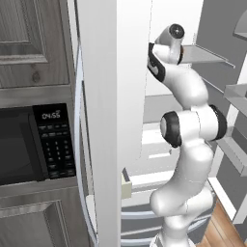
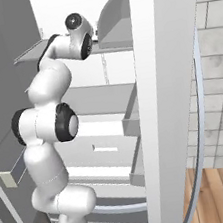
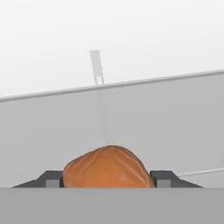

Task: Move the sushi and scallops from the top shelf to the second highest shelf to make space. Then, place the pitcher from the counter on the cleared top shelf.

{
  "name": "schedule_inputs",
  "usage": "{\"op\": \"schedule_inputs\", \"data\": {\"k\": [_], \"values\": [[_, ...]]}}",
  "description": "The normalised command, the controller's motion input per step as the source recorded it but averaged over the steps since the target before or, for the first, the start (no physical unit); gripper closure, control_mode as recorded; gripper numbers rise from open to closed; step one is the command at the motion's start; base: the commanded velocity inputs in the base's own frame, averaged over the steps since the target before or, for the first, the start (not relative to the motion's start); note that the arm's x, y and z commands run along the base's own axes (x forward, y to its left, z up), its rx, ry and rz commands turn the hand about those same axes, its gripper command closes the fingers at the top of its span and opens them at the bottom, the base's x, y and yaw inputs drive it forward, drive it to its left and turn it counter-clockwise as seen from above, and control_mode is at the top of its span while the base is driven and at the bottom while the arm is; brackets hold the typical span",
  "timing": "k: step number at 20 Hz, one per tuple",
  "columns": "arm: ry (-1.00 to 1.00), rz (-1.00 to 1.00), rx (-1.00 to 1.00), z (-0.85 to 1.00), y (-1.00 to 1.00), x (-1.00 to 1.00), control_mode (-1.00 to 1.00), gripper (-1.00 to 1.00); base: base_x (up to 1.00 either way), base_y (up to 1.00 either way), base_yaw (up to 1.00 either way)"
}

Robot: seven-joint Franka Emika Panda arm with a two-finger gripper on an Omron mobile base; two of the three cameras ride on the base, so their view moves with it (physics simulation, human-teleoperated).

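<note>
Hand view: jaws either side of the sushi (image 3: 107,168) on the shelf; looked soft, light; sides to be gripped gently.

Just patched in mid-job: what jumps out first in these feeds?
In the hand view, the sushi, an orange-brown lump, sits right between the gripper's two dark fingertips, which flank it on either side; whether they press on it I cannot tell. Behind it runs a flat grey shelf surface up to the white back wall. In both base views, the white arm reaches up into the open fridge at the level of an upper shelf.
</note>
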Motion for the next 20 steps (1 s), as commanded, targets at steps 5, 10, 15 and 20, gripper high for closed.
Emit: {"op": "schedule_inputs", "data": {"k": [5,10,15,20], "values": [[0.12,0.00,-0.02,0.25,-0.03,-1.00,-1.00,1.00,0.00,0.00,0.00],[0.05,0.01,-0.04,-0.06,0.00,-1.00,-1.00,1.00,0.00,0.00,0.00],[0.04,0.01,-0.03,-0.22,0.00,-1.00,-1.00,1.00,0.00,0.00,0.00],[0.08,0.01,-0.05,-0.63,0.00,-0.99,-1.00,1.00,0.00,0.00,0.00]]}}
